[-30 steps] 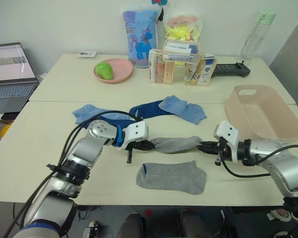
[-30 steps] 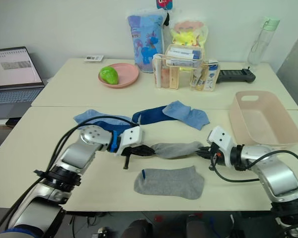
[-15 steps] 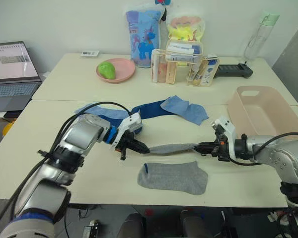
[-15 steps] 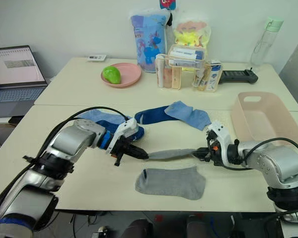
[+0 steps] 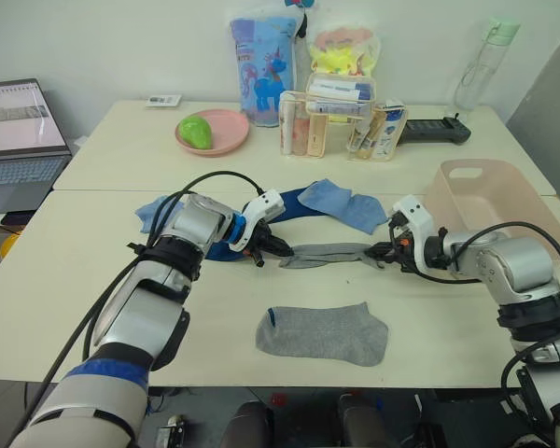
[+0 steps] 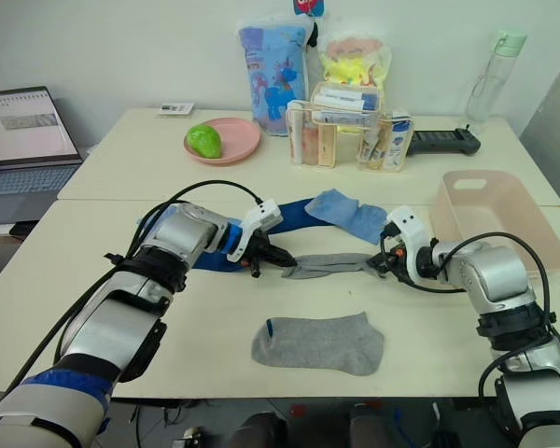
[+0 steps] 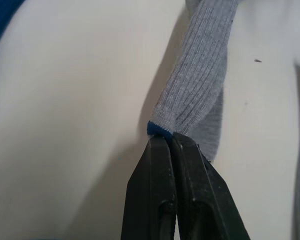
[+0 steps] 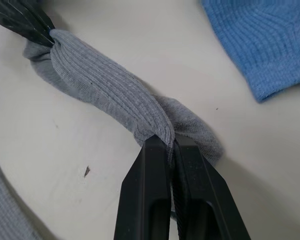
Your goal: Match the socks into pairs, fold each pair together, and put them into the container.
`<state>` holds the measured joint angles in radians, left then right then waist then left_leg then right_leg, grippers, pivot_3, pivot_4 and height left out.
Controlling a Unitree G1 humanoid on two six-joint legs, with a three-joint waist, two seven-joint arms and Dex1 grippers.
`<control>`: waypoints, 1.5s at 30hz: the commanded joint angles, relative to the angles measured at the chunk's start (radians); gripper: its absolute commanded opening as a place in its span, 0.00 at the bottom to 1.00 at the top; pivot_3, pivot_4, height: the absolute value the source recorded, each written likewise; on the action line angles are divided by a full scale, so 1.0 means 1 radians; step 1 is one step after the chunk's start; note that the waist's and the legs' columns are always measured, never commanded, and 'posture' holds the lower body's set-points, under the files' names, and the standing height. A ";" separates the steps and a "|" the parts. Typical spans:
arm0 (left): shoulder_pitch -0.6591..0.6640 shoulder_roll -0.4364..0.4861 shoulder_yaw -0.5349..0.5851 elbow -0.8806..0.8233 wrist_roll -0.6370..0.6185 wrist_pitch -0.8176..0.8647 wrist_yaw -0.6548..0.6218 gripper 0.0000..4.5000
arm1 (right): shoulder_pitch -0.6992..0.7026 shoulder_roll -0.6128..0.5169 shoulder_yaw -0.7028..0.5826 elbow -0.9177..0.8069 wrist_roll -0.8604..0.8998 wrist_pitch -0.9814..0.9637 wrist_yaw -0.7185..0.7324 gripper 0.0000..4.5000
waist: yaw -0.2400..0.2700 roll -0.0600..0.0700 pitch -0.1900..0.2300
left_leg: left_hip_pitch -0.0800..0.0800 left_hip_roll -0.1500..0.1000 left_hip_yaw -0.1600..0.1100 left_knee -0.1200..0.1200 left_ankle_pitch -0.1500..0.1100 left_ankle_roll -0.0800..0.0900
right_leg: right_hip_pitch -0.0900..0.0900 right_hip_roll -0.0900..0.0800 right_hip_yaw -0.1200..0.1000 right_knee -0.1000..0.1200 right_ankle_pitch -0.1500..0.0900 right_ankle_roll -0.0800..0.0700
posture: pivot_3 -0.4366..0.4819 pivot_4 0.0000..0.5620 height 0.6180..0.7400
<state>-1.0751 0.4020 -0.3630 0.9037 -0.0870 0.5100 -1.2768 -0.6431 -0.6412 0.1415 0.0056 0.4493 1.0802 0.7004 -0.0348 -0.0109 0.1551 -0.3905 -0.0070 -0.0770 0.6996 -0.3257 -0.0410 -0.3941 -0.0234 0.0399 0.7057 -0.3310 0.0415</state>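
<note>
The grey sock [image 5: 329, 254] (soft, light, limp) is pinched at each end between left pincer [image 5: 278, 250] and right pincer [image 5: 380, 253].

no legible text, labels or numbers

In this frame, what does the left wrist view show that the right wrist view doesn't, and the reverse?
The left wrist view alone shows the left gripper pinching the blue-trimmed cuff of the stretched grey sock. The right wrist view alone shows the right gripper pinching that sock's other end, with a light blue sock nearby. Both share the grey sock drawn above the table.
</note>
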 commanded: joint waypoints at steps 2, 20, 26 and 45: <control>-0.061 -0.022 0.069 0.072 0.014 -0.092 0.049 0.00 | -0.043 0.000 -0.017 0.013 -0.034 -0.067 0.007 0.18 | -0.001 0.000 0.000 | -0.008 0.000 0.001 0.003 0.000 0.000 | -0.010 0.000 0.000 0.005 0.000 0.000 | 0.48 0.27 0.69; 0.129 0.047 0.328 -0.226 -0.070 -0.097 0.216 0.99 | 0.166 -0.009 -0.220 -0.343 -0.022 -0.172 -0.090 1.00 | 0.000 0.000 0.000 | -0.013 0.000 0.000 0.011 0.000 -0.001 | -0.015 -0.001 0.001 0.011 0.000 0.000 | 0.48 0.27 0.69; 0.370 0.105 0.292 -0.490 -0.076 -0.145 0.155 0.99 | 0.438 -0.044 -0.116 -0.440 -0.160 -0.396 -0.087 1.00 | 0.002 0.000 0.000 | -0.013 0.000 0.000 0.011 0.000 -0.001 | -0.014 -0.001 0.002 0.011 0.000 0.000 | 0.48 0.27 0.69; 0.313 -0.046 0.276 -0.333 -0.041 -0.205 0.336 0.73 | 0.357 0.128 -0.076 -0.200 -0.275 -0.530 -0.174 0.63 | 0.002 -0.001 -0.001 | -0.010 -0.001 0.001 0.013 0.000 0.000 | -0.011 0.000 0.001 0.013 0.000 0.000 | 0.48 0.27 0.69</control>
<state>-0.7411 0.3611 -0.0922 0.5828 -0.1164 0.3023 -0.9341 -0.2668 -0.5128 0.0764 -0.1688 0.1684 0.5720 0.5181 -0.0332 -0.0124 0.1539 -0.4008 -0.0076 -0.0764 0.7127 -0.3256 -0.0413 -0.4054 -0.0237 0.0411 0.7187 -0.3307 0.0417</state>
